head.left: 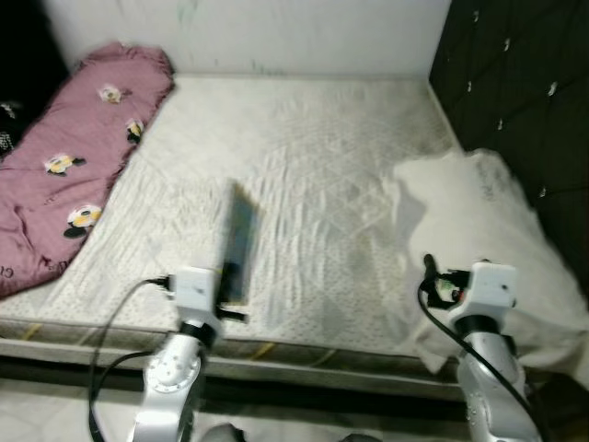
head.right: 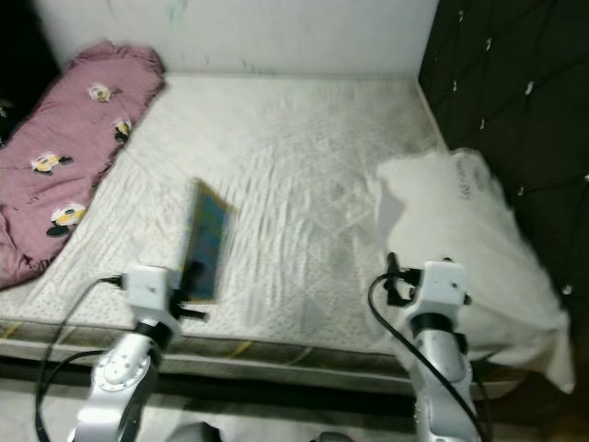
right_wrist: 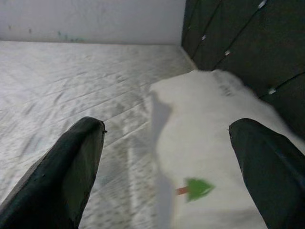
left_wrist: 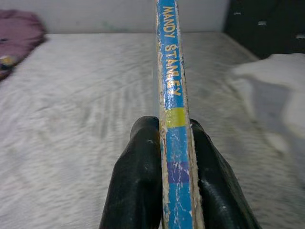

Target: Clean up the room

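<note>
Far left: pink blanket [head.left: 78, 147] w/ cartoon print, bunched along left edge of mattress [head.left: 304, 157], running near to far.
L gripper [left_wrist: 172, 157]: closed on thin book [head.left: 240, 244], 2 black fingers [left_wrist: 136, 186] pinching the spine end; spine reads "MANDY STANLEY".
Book position: off the bed surface, held on edge above near-left part of mattress, just ahead of L wrist.
Book axis: long axis runs from gripper away toward far wall, tilted up; cover faces sideways.
Key relation: book is already in L claw, so next move likely turns on where to carry it; no shelf or box visible, so drop spot can't be judged.
Centre: bare quilted mattress, nothing else on it that I can make out.
R gripper [right_wrist: 167, 162]: fingers spread wide, holding nothing; hovers at near-right edge of bed.
Right: white bag/cover [head.left: 479, 239], rumpled, against dark padded headboard [head.left: 525, 110]; lies just ahead of R claw, R arm clearly nearer than L.
Containers: contents of white bag not visible; small green mark on it, can't tell what.
</note>
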### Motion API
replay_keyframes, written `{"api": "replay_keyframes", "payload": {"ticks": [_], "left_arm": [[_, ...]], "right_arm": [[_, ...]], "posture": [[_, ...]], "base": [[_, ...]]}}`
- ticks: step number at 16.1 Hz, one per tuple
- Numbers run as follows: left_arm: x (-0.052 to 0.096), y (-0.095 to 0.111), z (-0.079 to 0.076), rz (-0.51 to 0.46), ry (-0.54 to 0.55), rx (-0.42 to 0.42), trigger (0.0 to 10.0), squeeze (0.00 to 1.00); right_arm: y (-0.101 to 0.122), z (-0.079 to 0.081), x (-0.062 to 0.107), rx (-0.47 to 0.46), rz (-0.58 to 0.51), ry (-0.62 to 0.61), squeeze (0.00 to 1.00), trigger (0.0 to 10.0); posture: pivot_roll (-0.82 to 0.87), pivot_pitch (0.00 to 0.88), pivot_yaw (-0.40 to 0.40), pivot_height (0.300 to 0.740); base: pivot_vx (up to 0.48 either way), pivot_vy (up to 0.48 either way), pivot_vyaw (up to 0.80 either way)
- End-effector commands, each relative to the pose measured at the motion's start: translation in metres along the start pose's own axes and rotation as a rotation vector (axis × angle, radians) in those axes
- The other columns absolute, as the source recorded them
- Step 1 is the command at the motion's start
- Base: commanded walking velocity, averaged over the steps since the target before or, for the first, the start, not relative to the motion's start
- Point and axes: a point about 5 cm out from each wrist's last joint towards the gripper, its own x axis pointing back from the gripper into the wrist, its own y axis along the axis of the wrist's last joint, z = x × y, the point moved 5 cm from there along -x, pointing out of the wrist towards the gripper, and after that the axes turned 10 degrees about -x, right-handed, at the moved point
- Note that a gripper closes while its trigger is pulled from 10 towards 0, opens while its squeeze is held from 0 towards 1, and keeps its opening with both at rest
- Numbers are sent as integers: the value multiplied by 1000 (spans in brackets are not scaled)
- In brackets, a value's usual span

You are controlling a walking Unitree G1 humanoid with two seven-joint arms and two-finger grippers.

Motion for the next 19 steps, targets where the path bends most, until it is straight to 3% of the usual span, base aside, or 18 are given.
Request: {"api": "replay_keyframes", "payload": {"ticks": [1,4,15,19], "left_arm": [[1,7,15,-28,39,-24,10000,0],[2,7,15,-27,37,-22,10000,0],[1,12,16,-48,34,-5,10000,0],[4,13,13,-57,10,9,10000,0]], "right_arm": [[2,8,-1,-11,-8,15,0,10000],[1,7,1,-8,-4,13,0,10000],[3,6,-2,2,-5,15,0,10000],[1,6,0,5,4,16,0,10000]], "posture": [[-27,25,27,740],[-28,28,27,740],[-28,48,17,740],[-28,48,20,740]], "base": [[0,-352,0],[0,-341,0],[0,0,0],[0,0,-428]]}}
